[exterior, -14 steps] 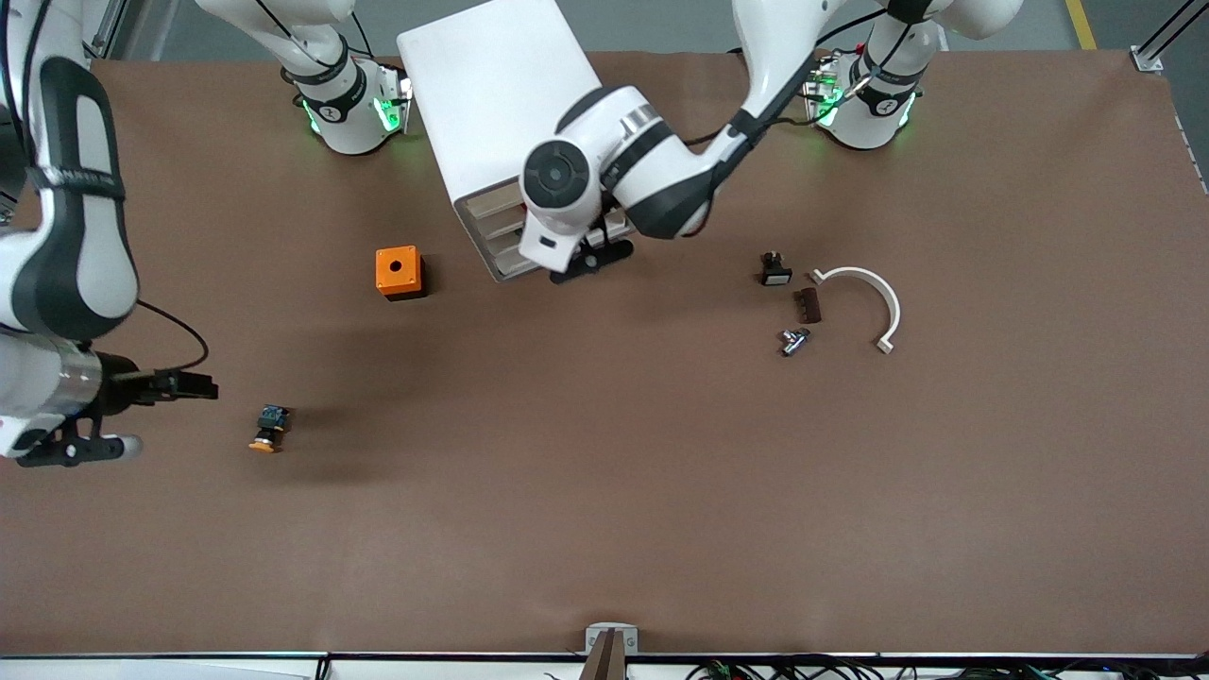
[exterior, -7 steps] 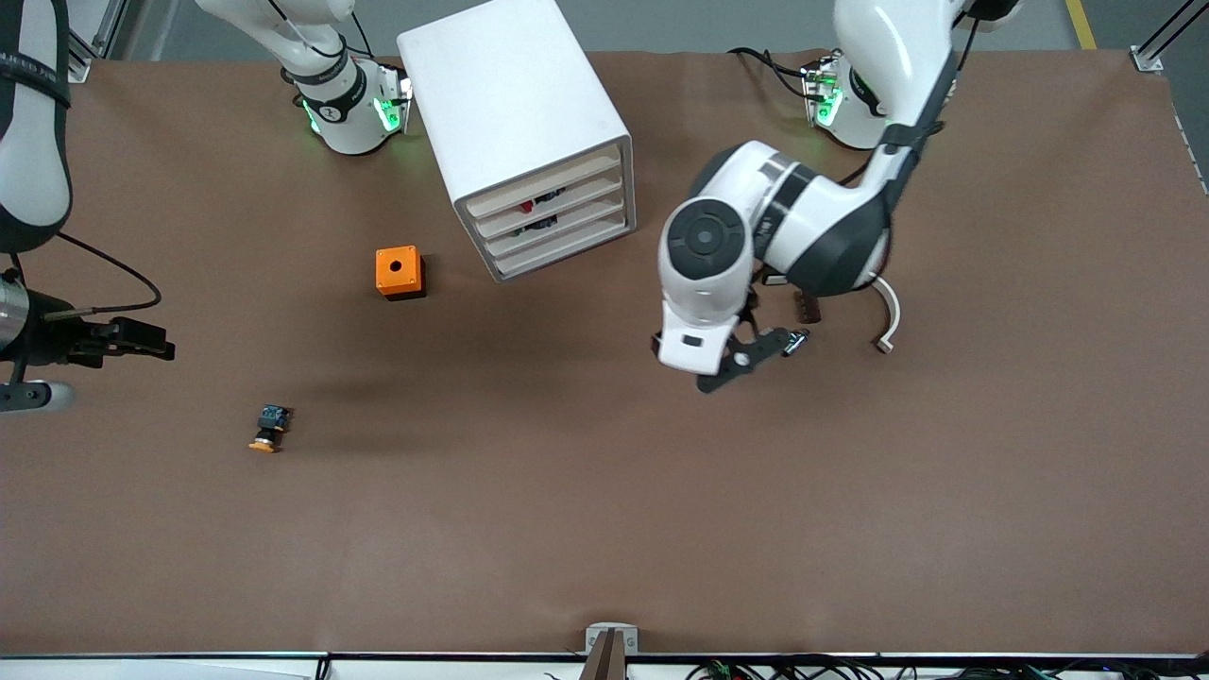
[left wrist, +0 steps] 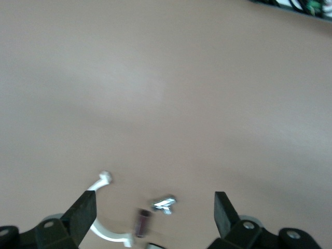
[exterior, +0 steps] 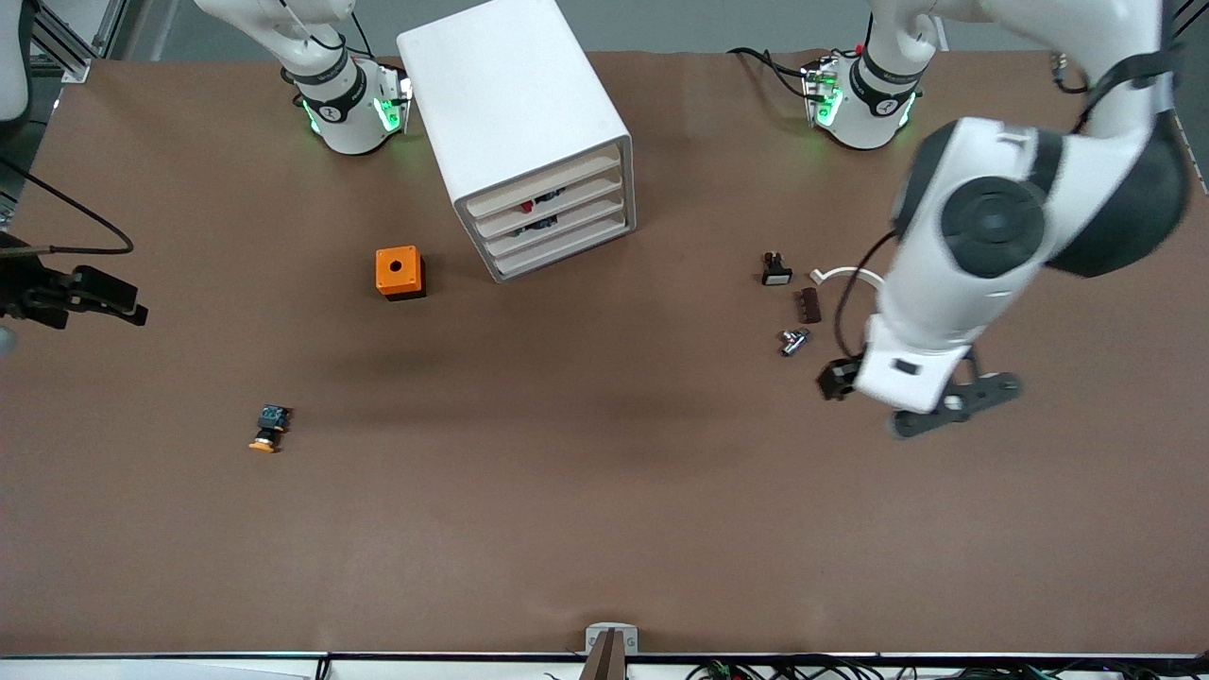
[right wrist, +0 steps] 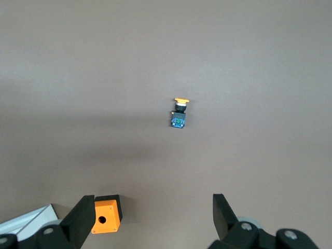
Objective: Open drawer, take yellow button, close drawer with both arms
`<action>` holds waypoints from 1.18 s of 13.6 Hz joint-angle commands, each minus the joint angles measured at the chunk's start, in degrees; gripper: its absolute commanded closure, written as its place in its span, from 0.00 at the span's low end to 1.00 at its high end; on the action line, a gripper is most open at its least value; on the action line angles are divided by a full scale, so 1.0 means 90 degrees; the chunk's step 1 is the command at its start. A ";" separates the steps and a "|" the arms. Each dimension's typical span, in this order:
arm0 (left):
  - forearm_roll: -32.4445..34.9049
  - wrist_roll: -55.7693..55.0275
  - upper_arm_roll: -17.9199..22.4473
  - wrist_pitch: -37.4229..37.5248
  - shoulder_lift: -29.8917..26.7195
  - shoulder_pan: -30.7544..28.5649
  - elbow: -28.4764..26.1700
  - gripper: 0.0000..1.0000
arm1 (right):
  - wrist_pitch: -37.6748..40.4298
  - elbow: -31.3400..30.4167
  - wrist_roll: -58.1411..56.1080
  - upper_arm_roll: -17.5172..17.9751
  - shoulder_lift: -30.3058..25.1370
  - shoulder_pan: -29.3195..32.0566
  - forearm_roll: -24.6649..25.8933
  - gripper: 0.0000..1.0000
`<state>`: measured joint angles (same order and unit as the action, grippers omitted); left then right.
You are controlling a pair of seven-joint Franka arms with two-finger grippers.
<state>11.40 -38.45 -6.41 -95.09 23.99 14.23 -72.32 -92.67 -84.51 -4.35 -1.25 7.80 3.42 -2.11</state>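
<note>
The white cabinet [exterior: 515, 104] stands near the robots' bases, its four drawers flush; the uppermost drawer [exterior: 546, 192] is shut. The button [exterior: 268, 428], with an orange cap and dark body, lies on the brown table toward the right arm's end, nearer the front camera than the orange box [exterior: 399, 272]. It also shows in the right wrist view [right wrist: 179, 114]. My right gripper [right wrist: 150, 206] is open and empty, high over the table's edge at that end. My left gripper [exterior: 954, 404] is open and empty in its wrist view [left wrist: 154, 201], over the table beside small loose parts.
A white curved piece [exterior: 874, 293], a brown block [exterior: 808, 305], a metal part [exterior: 793, 340] and a black-and-white switch part [exterior: 775, 270] lie toward the left arm's end. The orange box [right wrist: 106, 217] and a cabinet corner [right wrist: 26, 220] show in the right wrist view.
My left arm has swung from in front of the cabinet's drawers to the left arm's end of the table. My right arm has drawn back toward the table's edge. The button has not moved.
</note>
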 commanded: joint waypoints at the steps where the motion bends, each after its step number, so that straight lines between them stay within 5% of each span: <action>1: -0.0045 0.0559 -0.0099 0.0418 -0.0476 -0.0388 -0.0157 0.00 | 0.0305 -0.0112 0.0667 0.0051 -0.0241 0.0010 0.0059 0.00; 9: -0.1119 0.2815 -0.0099 0.1092 -0.1218 -0.1815 -0.0274 0.00 | 0.0453 -0.0131 0.0718 0.0041 -0.0573 -0.0322 0.0069 0.00; 13: -0.1159 0.2886 -0.0089 0.0558 -0.2593 -0.1904 -0.1911 0.00 | 0.0453 -0.0121 0.0689 0.0061 -0.0573 -0.0380 0.0098 0.00; 16: -0.1159 0.2886 -0.0079 0.0546 -0.3065 -0.1874 -0.2374 0.00 | 0.0395 -0.0112 0.0699 0.0002 -0.0563 -0.0518 0.0185 0.00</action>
<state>1.78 -13.20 -7.12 -88.10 1.58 -2.41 -87.33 -88.82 -84.73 1.34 -0.88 3.71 -0.68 -1.86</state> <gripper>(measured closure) 0.000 0.000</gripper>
